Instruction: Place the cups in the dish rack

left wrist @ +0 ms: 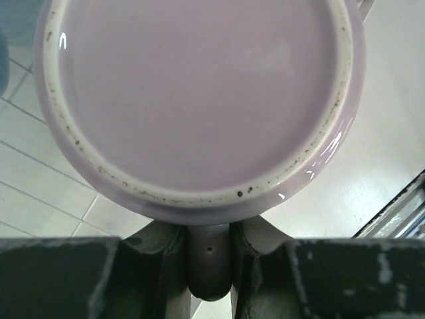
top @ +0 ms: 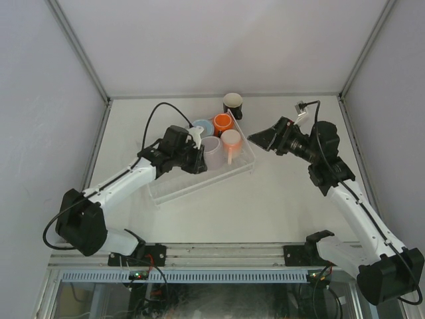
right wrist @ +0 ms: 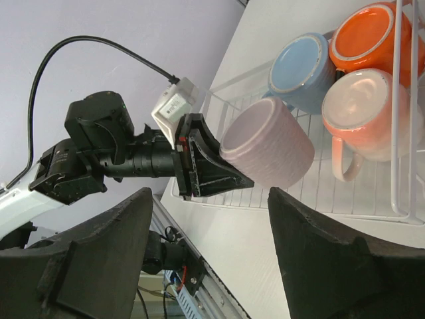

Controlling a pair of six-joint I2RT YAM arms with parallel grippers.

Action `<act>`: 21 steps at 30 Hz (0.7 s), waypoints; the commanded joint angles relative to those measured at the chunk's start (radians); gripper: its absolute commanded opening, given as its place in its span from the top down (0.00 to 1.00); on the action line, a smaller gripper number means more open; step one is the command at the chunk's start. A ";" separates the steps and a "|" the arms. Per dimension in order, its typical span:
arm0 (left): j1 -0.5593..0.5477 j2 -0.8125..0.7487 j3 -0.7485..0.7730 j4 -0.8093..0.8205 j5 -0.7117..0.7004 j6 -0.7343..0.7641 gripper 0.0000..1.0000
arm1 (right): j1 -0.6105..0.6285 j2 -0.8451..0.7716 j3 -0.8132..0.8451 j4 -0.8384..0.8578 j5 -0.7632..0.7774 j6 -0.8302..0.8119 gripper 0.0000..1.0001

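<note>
The clear dish rack [top: 182, 187] lies slanted mid-table. In it stand, upside down, a light blue cup [top: 202, 125], an orange cup [top: 222, 123] and a peach-pink cup [top: 231, 141]. My left gripper [top: 199, 159] is shut on the handle [left wrist: 210, 262] of the pale lilac-pink cup [top: 212, 150], holding it upside down just over the rack beside the others; it also shows in the right wrist view [right wrist: 269, 143]. The black cup [top: 233, 104] with cream inside stands on the table behind the rack. My right gripper [top: 255, 137] is open and empty, right of the rack.
Grey walls enclose the table on the left, back and right. The rack's near left half [top: 166, 189] holds no cups. In the right wrist view the rack's wire rim [right wrist: 396, 133] runs beside the peach-pink cup [right wrist: 362, 109].
</note>
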 commanded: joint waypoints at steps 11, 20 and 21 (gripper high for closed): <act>-0.020 0.042 0.099 0.069 -0.066 0.088 1.00 | -0.041 -0.054 -0.027 0.000 -0.034 -0.030 0.30; -0.043 0.076 0.081 0.124 -0.137 0.032 1.00 | -0.051 -0.065 -0.031 -0.005 -0.035 -0.036 0.30; -0.048 0.080 0.076 0.132 -0.142 0.027 1.00 | -0.051 -0.066 -0.030 -0.005 -0.037 -0.037 0.30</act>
